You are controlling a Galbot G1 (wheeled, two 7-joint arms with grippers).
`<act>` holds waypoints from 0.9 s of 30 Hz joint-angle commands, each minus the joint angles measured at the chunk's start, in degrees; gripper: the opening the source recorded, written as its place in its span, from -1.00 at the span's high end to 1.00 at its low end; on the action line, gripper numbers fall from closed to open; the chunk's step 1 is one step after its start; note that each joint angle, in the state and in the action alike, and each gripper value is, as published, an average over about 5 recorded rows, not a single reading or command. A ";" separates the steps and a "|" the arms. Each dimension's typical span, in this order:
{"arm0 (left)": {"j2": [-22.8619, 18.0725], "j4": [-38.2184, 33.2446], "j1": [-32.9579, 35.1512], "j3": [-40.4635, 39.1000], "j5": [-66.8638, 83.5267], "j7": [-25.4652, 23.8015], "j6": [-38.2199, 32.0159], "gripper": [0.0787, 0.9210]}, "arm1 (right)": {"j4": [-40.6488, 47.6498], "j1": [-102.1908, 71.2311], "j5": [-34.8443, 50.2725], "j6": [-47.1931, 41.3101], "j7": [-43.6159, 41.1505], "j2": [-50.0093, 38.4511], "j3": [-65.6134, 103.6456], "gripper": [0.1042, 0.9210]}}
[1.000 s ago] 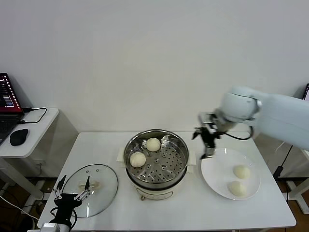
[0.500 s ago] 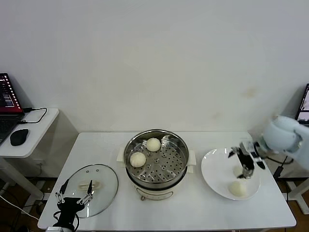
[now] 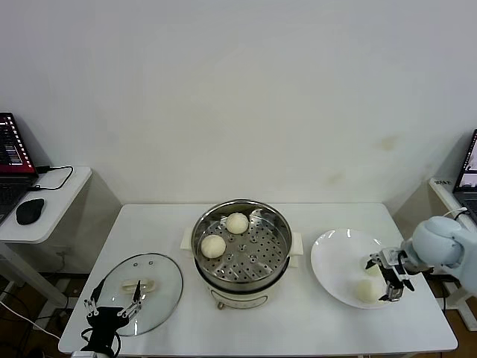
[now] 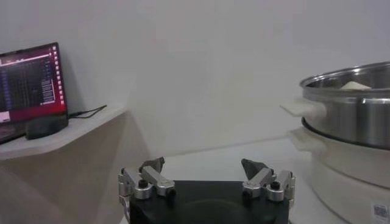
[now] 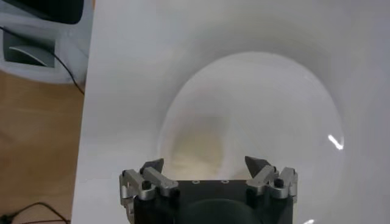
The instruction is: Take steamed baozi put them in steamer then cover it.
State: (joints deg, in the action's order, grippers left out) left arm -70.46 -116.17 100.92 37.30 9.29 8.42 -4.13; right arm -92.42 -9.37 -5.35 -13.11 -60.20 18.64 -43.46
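A baozi [image 3: 367, 290] lies beside the right gripper's [image 3: 387, 277] spread fingers [image 3: 397, 292].

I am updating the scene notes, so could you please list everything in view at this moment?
baozi in steamer: two, cream-white, on the perforated tray
baozi on plate: one fully visible, cream-white; another is partly hidden behind the right gripper
steamer: one, shiny steel on a cream base, table centre
cover: one, clear glass with a cream handle, lying on the table left of the steamer
plate: one, white, right of the steamer
table: one, white
side desks: two, white, one far left, carrying a laptop and a black mouse, the other far right, carrying a laptop
left gripper: open, at the cover's near edge
right gripper: open, over the plate
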 commanded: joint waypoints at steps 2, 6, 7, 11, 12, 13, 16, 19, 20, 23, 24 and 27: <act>0.11 0.37 -0.03 0.12 0.03 -0.01 -0.01 -0.77 | 3.96 -7.23 -2.14 0.53 0.34 2.26 5.09 -0.76; 0.11 0.42 -0.15 0.14 0.08 -0.03 0.00 -0.77 | 4.83 -7.35 -2.56 0.37 0.69 3.39 5.16 -0.76; 0.08 0.41 -0.18 0.13 0.07 -0.04 0.01 -0.77 | 5.05 -7.34 -2.64 0.38 0.73 3.67 5.19 -0.76; 0.02 0.36 -0.16 0.18 0.06 -0.04 0.05 -0.77 | 5.91 -7.32 -2.65 0.20 0.83 4.72 5.30 -0.76; 0.03 0.36 -0.11 0.23 0.06 -0.03 0.05 -0.77 | 6.14 -7.29 -2.63 0.13 0.89 4.94 5.31 -0.76; 0.04 0.37 -0.07 0.28 0.08 -0.03 0.04 -0.77 | 6.31 -7.25 -2.62 0.07 0.94 5.10 5.29 -0.76; 0.04 0.42 0.01 0.39 0.11 -0.02 0.02 -0.77 | 6.76 -7.17 -2.56 -0.41 1.00 5.51 5.25 -0.72; -0.05 0.47 -0.05 0.40 0.12 0.00 0.01 -0.77 | 6.90 -7.22 -2.60 -0.93 0.95 5.61 5.15 -0.63; -0.08 0.48 -0.09 0.39 0.12 0.01 0.01 -0.77 | 6.90 -7.21 -2.62 -1.05 0.95 5.60 5.11 -0.59; -0.14 0.50 -0.21 0.34 0.13 0.02 0.01 -0.77 | 6.87 -7.08 -2.56 -1.28 0.88 5.60 4.98 -0.45; -0.15 0.49 -0.24 0.33 0.13 0.02 0.02 -0.77 | 6.87 -7.02 -2.54 -1.29 0.86 5.61 4.94 -0.41; -0.14 0.44 -0.23 0.34 0.13 0.02 0.02 -0.77 | 6.68 -6.68 -2.42 -1.38 0.90 5.65 4.73 -0.32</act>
State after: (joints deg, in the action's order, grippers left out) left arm -70.61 -115.70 100.66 37.67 9.41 8.43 -4.13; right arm -86.43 -15.35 -7.50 -14.31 -59.28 23.79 -39.19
